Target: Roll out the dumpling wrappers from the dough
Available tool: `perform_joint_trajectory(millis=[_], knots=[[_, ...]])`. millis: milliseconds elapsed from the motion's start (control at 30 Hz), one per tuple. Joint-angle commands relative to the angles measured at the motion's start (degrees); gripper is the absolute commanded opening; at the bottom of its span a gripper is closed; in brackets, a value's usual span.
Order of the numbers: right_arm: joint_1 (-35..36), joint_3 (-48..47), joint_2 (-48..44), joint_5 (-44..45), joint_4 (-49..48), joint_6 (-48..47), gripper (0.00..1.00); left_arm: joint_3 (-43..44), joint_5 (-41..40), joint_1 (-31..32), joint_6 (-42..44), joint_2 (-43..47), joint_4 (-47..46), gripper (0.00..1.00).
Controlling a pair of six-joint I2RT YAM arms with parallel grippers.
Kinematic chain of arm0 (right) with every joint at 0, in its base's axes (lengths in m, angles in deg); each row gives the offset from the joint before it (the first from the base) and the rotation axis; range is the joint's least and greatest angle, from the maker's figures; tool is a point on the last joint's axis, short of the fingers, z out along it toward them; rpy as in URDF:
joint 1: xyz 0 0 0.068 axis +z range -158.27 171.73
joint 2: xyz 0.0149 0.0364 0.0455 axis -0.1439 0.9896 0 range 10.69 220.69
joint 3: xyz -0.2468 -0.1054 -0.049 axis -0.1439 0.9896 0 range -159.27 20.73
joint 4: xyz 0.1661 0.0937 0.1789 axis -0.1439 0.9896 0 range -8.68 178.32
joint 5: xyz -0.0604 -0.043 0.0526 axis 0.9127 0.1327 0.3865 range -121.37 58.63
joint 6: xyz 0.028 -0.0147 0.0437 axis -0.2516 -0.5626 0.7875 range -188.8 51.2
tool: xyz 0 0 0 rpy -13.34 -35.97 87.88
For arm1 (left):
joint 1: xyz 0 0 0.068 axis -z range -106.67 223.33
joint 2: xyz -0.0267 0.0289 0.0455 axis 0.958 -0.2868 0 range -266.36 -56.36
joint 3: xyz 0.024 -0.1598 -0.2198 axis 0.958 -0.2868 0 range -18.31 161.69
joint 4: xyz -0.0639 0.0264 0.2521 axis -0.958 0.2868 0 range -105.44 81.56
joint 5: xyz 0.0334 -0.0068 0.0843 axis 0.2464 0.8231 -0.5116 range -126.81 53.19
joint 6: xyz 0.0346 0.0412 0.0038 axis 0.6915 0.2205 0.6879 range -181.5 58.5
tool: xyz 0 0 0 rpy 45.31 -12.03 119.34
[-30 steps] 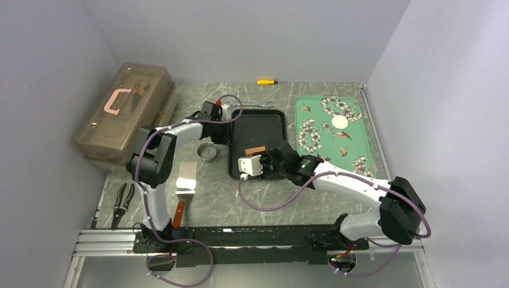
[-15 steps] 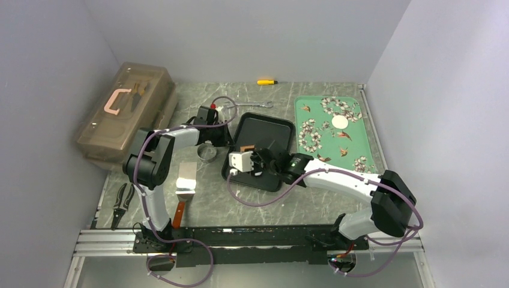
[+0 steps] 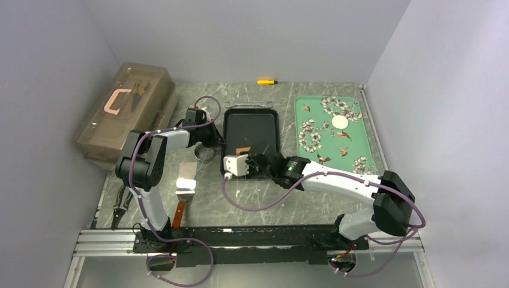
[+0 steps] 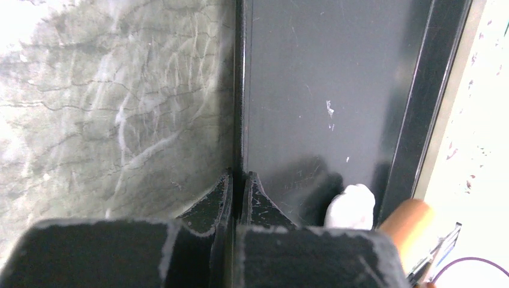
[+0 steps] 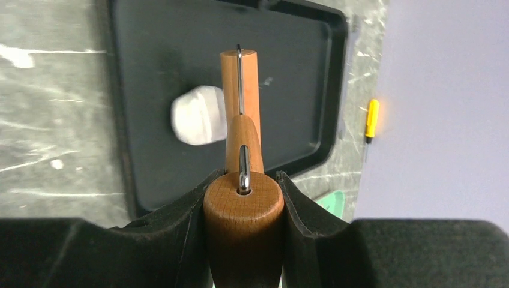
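Note:
My left gripper (image 4: 239, 177) (image 3: 213, 137) is shut on the left rim of the black tray (image 3: 252, 117) (image 4: 312, 72). The dough (image 5: 198, 114) (image 4: 352, 207), a small white lump, lies on the tray's floor. It sits just left of the brown wooden roller (image 5: 240, 84) (image 3: 243, 150) (image 4: 406, 218) and looks to touch it. My right gripper (image 5: 243, 180) (image 3: 247, 159) is shut on the roller's handle over the tray's near end and hides the dough from the top camera. One flat white dumpling wrapper (image 3: 340, 122) rests on the green floral tray (image 3: 329, 144).
A metal ring cutter (image 3: 203, 153) is half hidden under my left arm, with a steel scraper (image 3: 186, 179) nearer. Pliers (image 3: 123, 201) lie at the near left. A brown toolbox (image 3: 126, 111) stands at the back left, and a yellow screwdriver (image 3: 267, 81) (image 5: 372, 119) by the back wall.
My left gripper closed on the tray's rim, and the tray swung round and slid left. My right arm shifted left with the roller still in its grip.

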Motion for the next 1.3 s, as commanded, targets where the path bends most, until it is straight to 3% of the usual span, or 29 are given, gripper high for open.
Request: perform_joint_trajectory(millis=[0,233,433,767,1000,1267], knots=[[3.1,2.9,-0.5,3.3,-2.0,0.8,0.00,-0.5,1.1,0.5,-4.0,-2.3,0.7,0.00],[3.1,5.0,2.8,4.9,1.7,1.1,0.00,-0.9,0.1,0.4,-2.9,-2.0,0.8,0.00],[2.7,5.6,2.0,-1.3,9.8,0.3,0.00,-0.5,0.4,0.2,-2.4,-2.4,1.0,0.00],[3.8,5.3,-1.2,0.9,17.3,-1.6,0.00,0.1,-0.1,-0.3,-1.8,-3.1,1.7,0.00],[5.3,5.2,-2.0,2.3,17.8,-1.3,0.00,-0.1,0.2,-0.5,-1.7,-3.6,1.7,0.00],[1.6,9.3,2.2,-2.5,7.1,-3.9,0.00,0.1,0.2,-0.5,-1.2,-3.8,1.9,0.00]])
